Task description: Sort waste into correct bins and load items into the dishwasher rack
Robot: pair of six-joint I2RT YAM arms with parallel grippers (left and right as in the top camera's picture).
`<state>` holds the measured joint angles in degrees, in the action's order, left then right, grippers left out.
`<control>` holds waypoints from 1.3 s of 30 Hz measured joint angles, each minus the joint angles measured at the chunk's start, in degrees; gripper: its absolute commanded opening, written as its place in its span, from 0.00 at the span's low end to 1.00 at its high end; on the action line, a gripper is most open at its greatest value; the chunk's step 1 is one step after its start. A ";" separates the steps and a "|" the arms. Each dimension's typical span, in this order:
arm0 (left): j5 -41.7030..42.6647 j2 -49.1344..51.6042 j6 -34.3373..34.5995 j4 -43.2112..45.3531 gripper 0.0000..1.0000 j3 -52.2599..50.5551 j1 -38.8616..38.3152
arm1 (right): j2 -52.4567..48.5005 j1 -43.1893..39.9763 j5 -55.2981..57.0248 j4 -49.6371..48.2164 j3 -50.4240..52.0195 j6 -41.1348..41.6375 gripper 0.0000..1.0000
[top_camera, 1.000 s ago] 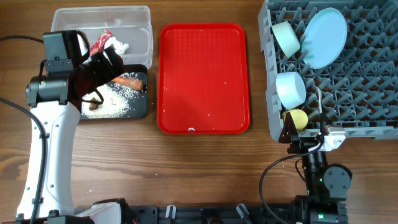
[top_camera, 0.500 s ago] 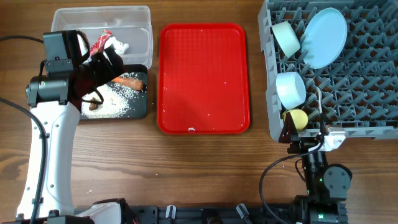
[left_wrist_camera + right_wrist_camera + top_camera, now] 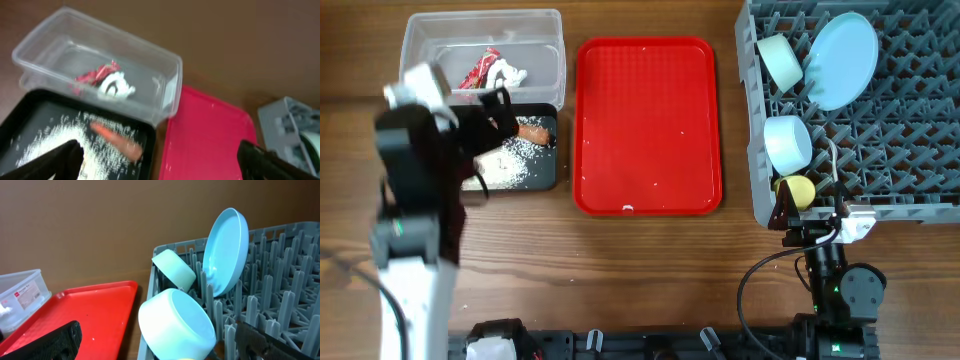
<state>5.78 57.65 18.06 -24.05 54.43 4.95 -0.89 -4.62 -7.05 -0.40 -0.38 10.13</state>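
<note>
The clear tub holds the red wrapper with white paper. The black tray holds the carrot piece and rice; the dark lump is hidden behind my blurred left arm. My left gripper is open and empty above the black tray's left part; in the left wrist view it hangs over the carrot. The grey rack holds the blue plate, mint bowl, blue bowl, yellow cup and white spoon. My right gripper is open and empty at the rack's front left corner.
A flat red tray with a few specks lies between the bins and the rack. Bare wooden table lies in front of it. Cables run along the front edge.
My left arm has risen a little and turned and is blurred with motion, its gripper still over the black tray. The right arm has not moved.
</note>
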 measured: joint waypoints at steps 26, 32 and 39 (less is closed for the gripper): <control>-0.85 -54.12 -0.42 21.90 1.00 -49.00 0.00 | 0.15 0.00 -0.02 0.00 0.00 0.00 1.00; -1.27 -56.17 -0.42 27.28 1.00 -53.27 0.00 | 0.15 0.00 -0.02 0.00 0.00 0.00 1.00; -1.25 -56.85 -0.42 20.50 1.00 -53.70 0.00 | 0.15 0.00 -0.02 0.00 0.00 0.00 1.00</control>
<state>4.54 0.80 17.65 -3.55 0.73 4.95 -0.73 -4.62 -7.07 -0.40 -0.38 10.13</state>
